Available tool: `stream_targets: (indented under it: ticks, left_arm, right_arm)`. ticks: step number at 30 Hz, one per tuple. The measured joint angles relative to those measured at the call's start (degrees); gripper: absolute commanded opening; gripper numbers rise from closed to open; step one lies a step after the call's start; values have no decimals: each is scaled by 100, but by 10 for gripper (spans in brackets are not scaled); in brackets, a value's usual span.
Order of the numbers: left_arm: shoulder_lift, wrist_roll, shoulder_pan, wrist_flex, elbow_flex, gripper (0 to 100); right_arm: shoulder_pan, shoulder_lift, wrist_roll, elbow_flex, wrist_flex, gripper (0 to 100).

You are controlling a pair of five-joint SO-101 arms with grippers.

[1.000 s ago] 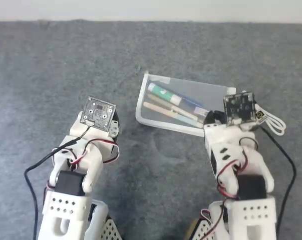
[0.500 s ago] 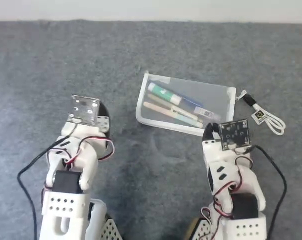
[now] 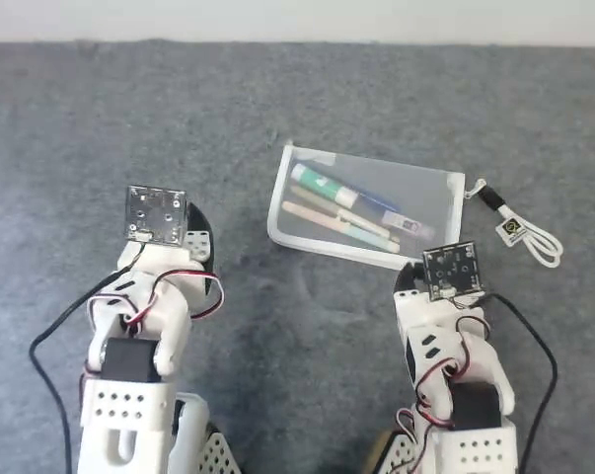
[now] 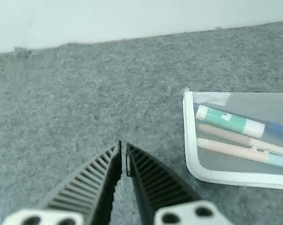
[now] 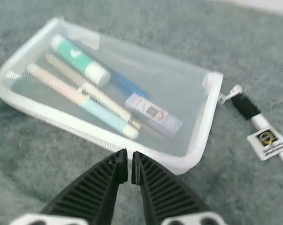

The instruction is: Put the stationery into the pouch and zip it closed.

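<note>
Lab tabletop: grey felt mat point(image 3: 80, 118)

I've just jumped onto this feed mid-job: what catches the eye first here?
The clear pouch lies flat on the grey mat ahead of both arms, with a green-capped marker and pens visible inside. A strap trails from its end on the right arm's side. The left gripper and the right gripper hang empty, fingers shut, the right one just short of the pouch's near edge.
</note>
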Motion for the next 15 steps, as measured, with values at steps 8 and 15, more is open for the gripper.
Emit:
stream_targets:
  ticks: [8,15]
  left_arm:
    - [0,70,18,158,-26,9]
    - [-1178,79,18,923,-105,9]
  right_arm:
    - [9,0,0,422,-9,10]
    - [0,9,0,440,0,8]
